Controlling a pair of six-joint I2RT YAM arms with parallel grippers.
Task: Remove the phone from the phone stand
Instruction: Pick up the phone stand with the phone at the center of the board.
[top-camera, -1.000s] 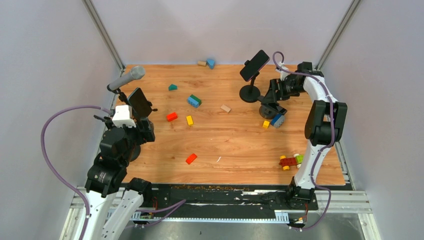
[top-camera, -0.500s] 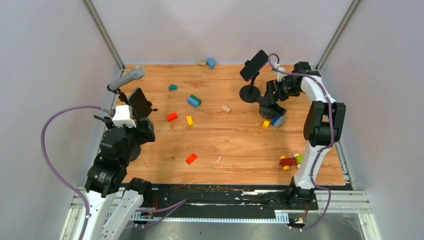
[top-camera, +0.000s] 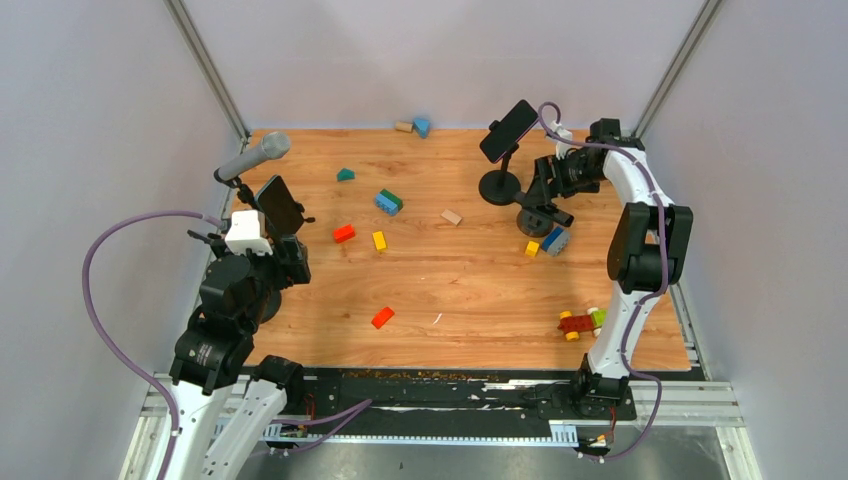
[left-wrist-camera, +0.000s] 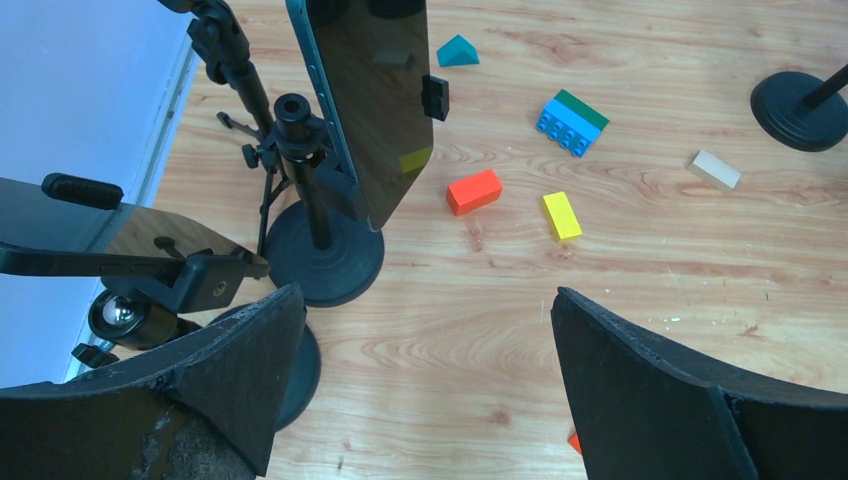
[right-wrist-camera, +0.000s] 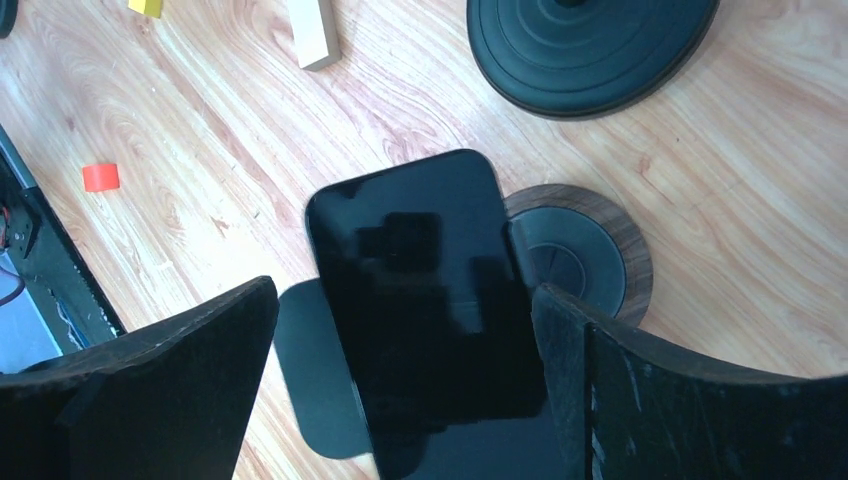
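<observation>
In the right wrist view a black phone (right-wrist-camera: 420, 300) sits tilted on a low stand with a round wood-rimmed base (right-wrist-camera: 590, 265). My right gripper (right-wrist-camera: 405, 290) is open and its fingers straddle the phone; the right finger is at the phone's edge and the left one stands apart from it. In the top view this gripper (top-camera: 548, 195) is at the far right, above that stand's base (top-camera: 535, 222). A second phone (top-camera: 508, 130) sits on a taller stand (top-camera: 500, 187) just beyond. My left gripper (left-wrist-camera: 425, 295) is open and empty, near a third phone (left-wrist-camera: 375, 100) on its stand (left-wrist-camera: 325, 260).
A grey microphone (top-camera: 255, 157) on a stand rises at the far left. Several toy bricks lie on the wooden table: red (top-camera: 343, 233), yellow (top-camera: 379, 240), blue-green (top-camera: 388, 201), orange (top-camera: 382, 317). A blue brick (top-camera: 555, 240) lies beside the right gripper. A toy car (top-camera: 583, 322) is near right.
My right gripper has barely moved and is still open over the low stand's phone. The left arm has not moved.
</observation>
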